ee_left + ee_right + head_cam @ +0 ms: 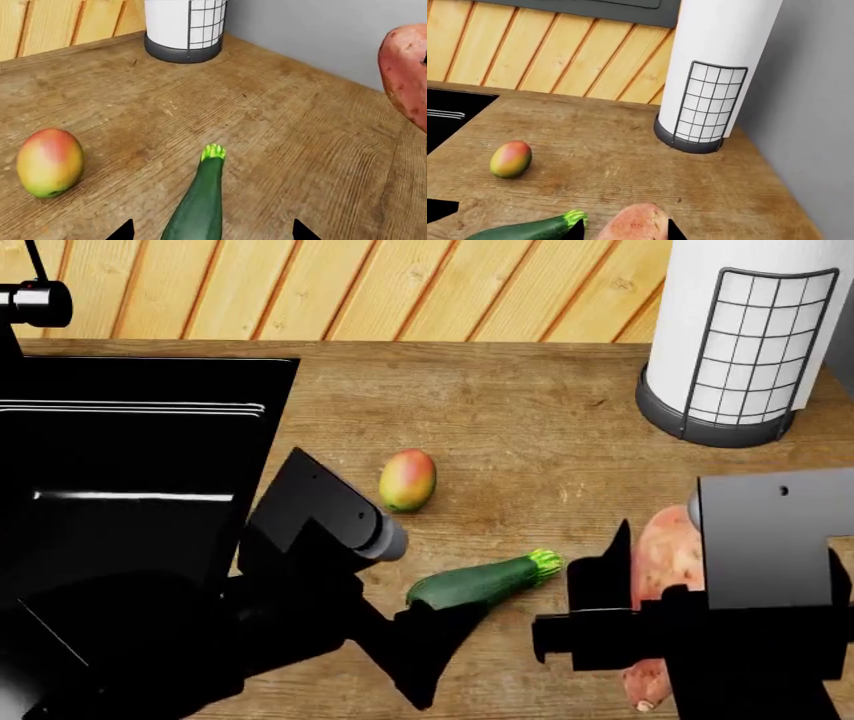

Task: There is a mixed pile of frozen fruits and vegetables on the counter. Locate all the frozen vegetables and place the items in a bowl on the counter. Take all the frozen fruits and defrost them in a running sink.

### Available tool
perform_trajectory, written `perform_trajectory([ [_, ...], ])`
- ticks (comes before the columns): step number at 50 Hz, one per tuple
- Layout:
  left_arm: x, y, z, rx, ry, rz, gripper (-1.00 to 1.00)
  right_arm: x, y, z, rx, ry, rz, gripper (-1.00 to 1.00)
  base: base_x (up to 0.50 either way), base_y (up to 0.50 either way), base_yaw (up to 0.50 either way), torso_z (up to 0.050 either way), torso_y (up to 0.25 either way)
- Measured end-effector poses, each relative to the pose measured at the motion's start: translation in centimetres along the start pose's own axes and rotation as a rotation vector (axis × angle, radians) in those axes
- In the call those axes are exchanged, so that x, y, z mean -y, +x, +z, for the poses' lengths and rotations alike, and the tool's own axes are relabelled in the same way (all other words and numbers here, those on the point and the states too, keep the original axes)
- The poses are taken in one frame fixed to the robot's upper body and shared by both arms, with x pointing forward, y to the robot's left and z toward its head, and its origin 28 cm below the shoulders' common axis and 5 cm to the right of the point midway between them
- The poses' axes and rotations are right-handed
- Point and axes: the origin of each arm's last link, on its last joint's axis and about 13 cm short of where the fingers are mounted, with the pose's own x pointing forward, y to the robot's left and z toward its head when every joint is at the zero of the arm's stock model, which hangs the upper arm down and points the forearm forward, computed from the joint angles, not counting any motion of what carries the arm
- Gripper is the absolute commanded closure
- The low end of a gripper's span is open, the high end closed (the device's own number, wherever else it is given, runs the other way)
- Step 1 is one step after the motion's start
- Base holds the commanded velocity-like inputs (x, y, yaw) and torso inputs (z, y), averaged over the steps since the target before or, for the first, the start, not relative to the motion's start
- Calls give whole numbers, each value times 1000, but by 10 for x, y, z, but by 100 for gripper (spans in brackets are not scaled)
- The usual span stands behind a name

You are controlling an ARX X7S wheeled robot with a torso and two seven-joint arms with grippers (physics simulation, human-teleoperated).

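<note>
Veg x2: zucchini point(483, 581), sweet potato point(658, 592), fruit x1: mango point(407, 480)

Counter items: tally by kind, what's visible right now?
Vegetables: 2, the zucchini and the sweet potato
Fruits: 1, the mango
Roll holders: 1, the white cylinder in a wire grid
Total: 4
No bowl and no second fruit show in any view.
</note>
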Motion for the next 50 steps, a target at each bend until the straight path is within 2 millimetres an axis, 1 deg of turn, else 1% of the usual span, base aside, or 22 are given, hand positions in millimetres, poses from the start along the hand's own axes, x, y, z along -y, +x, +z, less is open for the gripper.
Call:
perform_trajectory([
  [8,-6,15,-5,-41,-12,-22,-100,0,-1,-2,-10,7,8,100,0,0,0,0,0],
  [17,-15,28,-11,-78,-27,-18,-100,-1,-3,-5,-23,19,22,100,0,0,0,0,1],
  [33,-23,41,-21,-123,-48,-12,-100,0,-6,-8,-33,32,32,100,0,0,0,0,0],
  [34,-24,41,-21,-125,-49,-11,100,0,-6,-8,-33,33,32,100,0,0,0,0,0],
  [43,-19,38,-18,-101,-32,-8,100,2,-5,-9,-13,47,45,100,0,0,0,0,0],
  [50,-15,27,-9,-47,-13,25,100,5,-4,-11,5,51,57,100,0,0,0,0,0],
])
